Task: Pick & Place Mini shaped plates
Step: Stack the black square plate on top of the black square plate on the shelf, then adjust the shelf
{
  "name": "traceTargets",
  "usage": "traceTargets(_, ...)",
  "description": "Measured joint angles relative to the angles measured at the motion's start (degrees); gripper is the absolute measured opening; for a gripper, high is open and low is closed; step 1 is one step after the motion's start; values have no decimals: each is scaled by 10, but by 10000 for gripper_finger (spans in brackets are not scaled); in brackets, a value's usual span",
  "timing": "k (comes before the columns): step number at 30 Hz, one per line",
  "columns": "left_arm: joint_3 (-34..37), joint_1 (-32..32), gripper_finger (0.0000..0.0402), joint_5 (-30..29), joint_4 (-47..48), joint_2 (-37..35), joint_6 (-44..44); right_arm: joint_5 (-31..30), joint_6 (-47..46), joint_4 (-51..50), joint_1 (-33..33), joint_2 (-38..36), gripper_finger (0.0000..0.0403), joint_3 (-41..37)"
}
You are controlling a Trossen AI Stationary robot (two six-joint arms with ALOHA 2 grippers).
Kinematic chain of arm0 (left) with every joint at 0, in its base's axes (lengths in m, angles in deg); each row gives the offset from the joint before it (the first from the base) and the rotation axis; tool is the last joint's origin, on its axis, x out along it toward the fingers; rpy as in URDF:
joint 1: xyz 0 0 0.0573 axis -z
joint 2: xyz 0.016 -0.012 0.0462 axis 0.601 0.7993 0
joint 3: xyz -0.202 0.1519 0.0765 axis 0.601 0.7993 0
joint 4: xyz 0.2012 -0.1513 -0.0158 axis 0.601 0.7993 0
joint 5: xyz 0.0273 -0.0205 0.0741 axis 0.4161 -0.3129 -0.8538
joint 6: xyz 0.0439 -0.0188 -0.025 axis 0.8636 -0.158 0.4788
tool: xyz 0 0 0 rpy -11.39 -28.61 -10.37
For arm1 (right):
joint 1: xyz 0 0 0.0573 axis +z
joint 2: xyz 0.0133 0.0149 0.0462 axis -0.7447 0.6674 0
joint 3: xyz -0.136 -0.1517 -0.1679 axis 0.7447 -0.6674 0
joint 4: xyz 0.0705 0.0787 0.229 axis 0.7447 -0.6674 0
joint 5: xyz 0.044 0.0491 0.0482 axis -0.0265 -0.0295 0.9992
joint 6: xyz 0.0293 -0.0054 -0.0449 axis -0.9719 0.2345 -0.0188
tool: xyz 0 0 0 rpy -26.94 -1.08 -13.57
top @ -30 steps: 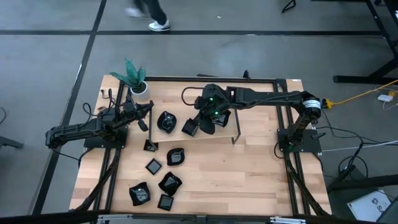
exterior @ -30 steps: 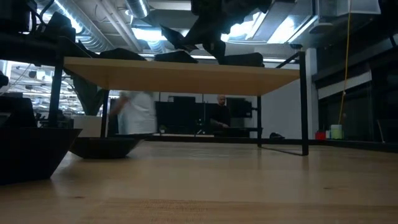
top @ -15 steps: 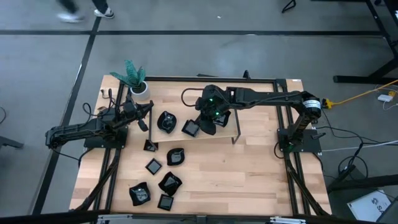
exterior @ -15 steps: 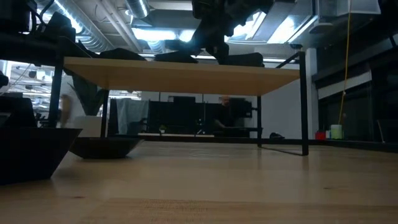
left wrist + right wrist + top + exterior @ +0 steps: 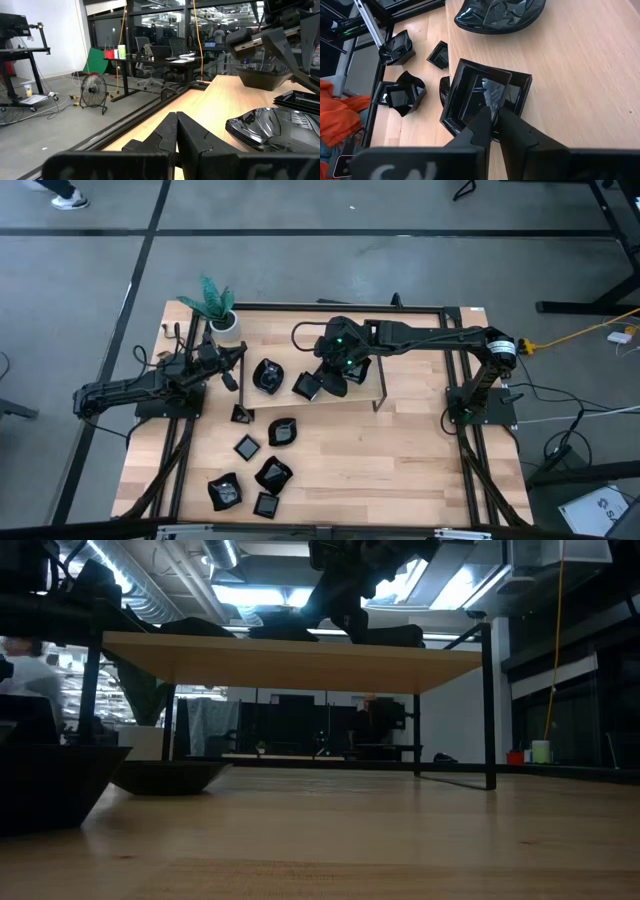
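Note:
A raised wooden shelf (image 5: pixel 360 395) stands mid-table. On it lie a leaf-like black plate (image 5: pixel 500 12) and a square black plate (image 5: pixel 475 95). The square one rests on a second square plate (image 5: pixel 522 92) at the shelf's near edge. My right gripper (image 5: pixel 493 117) reaches in from the right, slanting down, and is open by a narrow gap over the upper square plate's rim. Several more black plates (image 5: pixel 273 474) lie on the table nearer the front. My left gripper (image 5: pixel 176 120) is shut with nothing in it and waits level at the table's left. My right gripper has its fingertips (image 5: pixel 484 114) on either side of the upper square plate's rim (image 5: pixel 495 102), coming from the table's right and slanting down. Whether they touch the rim, I cannot tell. The plate rests tilted on the one under it.
A white pot with a green plant (image 5: pixel 222 315) stands at the back left corner. The shelf's thin dark legs (image 5: pixel 416 735) stand on the table, with a dark dish (image 5: pixel 165 775) lying under the shelf. The right half of the table (image 5: pixel 420 470) is bare wood.
In the low view, the square plate hung tilted above the shelf a second ago. It now rests tilted on the other square plate. My right arm has stayed over the same spot.

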Motion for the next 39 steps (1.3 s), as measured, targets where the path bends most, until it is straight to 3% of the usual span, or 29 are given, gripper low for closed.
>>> traceTargets(7,0,0,4,0,0,0,0,-54,27,-22,0,0,36,0)
traceTargets(13,0,0,4,0,0,0,0,-56,29,-21,0,0,41,0)
traceTargets(23,0,0,4,0,0,0,0,-56,60,0,0,0,133,0)
traceTargets(31,0,0,4,0,0,0,0,-57,93,66,0,-10,154,0)
traceTargets(36,0,0,4,0,0,0,0,-112,124,51,46,-14,154,0)
traceTargets(39,0,0,4,0,0,0,0,-114,139,40,87,-23,154,0)
